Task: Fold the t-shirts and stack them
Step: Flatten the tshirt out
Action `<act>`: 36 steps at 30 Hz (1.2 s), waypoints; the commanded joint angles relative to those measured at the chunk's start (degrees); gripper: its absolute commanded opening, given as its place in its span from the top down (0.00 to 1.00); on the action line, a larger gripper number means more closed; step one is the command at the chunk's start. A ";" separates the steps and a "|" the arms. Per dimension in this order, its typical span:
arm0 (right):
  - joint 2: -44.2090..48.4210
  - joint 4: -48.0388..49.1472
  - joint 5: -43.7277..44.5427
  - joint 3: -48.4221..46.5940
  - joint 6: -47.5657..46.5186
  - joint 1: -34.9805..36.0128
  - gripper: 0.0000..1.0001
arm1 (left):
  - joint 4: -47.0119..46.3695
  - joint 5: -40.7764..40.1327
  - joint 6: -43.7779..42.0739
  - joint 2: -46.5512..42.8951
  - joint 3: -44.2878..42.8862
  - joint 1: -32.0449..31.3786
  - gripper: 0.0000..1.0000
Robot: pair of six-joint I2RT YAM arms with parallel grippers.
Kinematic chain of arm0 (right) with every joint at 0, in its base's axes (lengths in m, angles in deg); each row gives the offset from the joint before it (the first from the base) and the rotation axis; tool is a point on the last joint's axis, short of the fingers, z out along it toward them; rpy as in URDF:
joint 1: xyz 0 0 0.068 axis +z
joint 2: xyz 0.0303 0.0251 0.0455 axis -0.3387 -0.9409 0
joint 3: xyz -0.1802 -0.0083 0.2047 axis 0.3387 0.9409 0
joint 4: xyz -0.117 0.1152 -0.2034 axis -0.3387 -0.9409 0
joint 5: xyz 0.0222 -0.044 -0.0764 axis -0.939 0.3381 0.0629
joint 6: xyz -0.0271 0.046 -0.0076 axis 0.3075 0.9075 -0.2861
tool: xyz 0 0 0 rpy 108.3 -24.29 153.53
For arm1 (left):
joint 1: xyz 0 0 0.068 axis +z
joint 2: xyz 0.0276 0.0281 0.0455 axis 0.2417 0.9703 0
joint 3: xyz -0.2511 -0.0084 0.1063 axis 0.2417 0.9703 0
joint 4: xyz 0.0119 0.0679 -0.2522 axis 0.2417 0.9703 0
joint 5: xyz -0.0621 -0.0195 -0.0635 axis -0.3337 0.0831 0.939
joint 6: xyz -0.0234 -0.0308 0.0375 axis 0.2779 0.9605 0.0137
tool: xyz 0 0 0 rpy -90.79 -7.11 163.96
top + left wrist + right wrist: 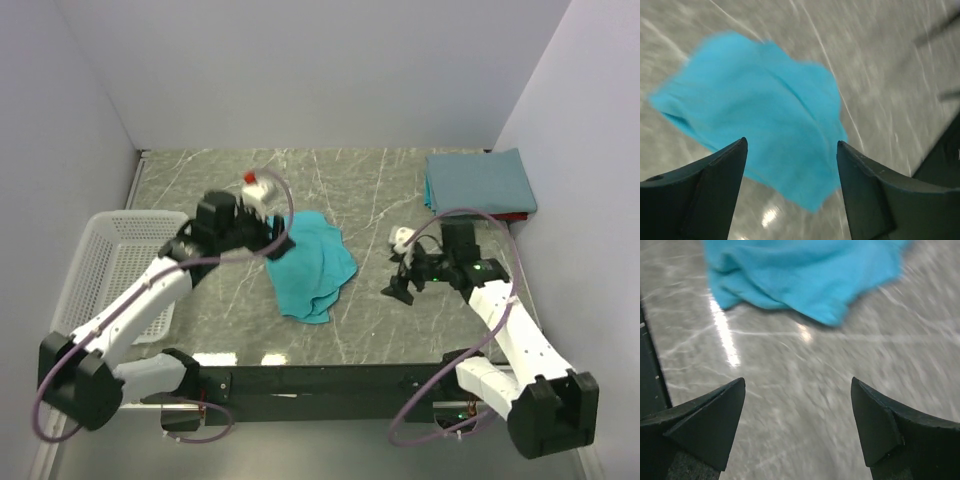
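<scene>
Teal cloth decides the next reach: the left tool point(277, 240) hangs with its jaws apart (no cloth between them) right over the far-left edge of the crumpled teal t-shirt point(312, 262). The shirt lies in the middle of the counter point(370, 190), its long axis running roughly far to near. The right tool point(398, 288), also spread wide and empty, sits over bare marble apart from the shirt's right side, so the left arm looks nearer. The slate-blue t-shirt point(478, 182) lies folded in the far right corner.
</scene>
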 commanded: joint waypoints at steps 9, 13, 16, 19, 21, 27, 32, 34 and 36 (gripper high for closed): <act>-20.30 -4.32 -0.06 -12.71 -24.62 11.73 0.10 | -5.12 1.53 -24.64 -17.99 22.48 -22.26 0.35; -26.32 -5.77 5.22 -16.34 -31.34 14.80 0.11 | -5.21 -3.92 -29.22 -14.76 24.52 -28.93 0.40; -25.79 2.22 9.16 -12.04 -33.80 17.35 0.11 | -5.03 -10.16 -30.54 -10.20 24.78 -32.80 0.42; -26.14 5.50 10.94 -10.09 -35.48 19.46 0.11 | -5.82 -15.52 -31.51 -7.29 25.83 -35.01 0.42; -26.14 7.16 10.77 -9.05 -34.96 20.17 0.11 | -6.70 -18.68 -32.12 -6.31 26.36 -35.02 0.41; -27.01 14.46 13.92 -5.70 -35.13 25.35 0.14 | -8.11 -25.28 -32.48 0.10 26.63 -35.10 0.48; -30.71 16.58 15.68 -7.53 -36.27 26.32 0.21 | -9.78 -28.80 -32.57 2.66 26.71 -33.44 0.50; -32.90 16.14 17.09 -8.68 -36.71 26.41 0.26 | -9.78 -29.24 -32.48 2.92 26.89 -32.74 0.50; -34.92 15.62 18.66 -10.00 -37.50 26.59 0.32 | -10.04 -29.51 -32.57 3.09 26.72 -32.21 0.52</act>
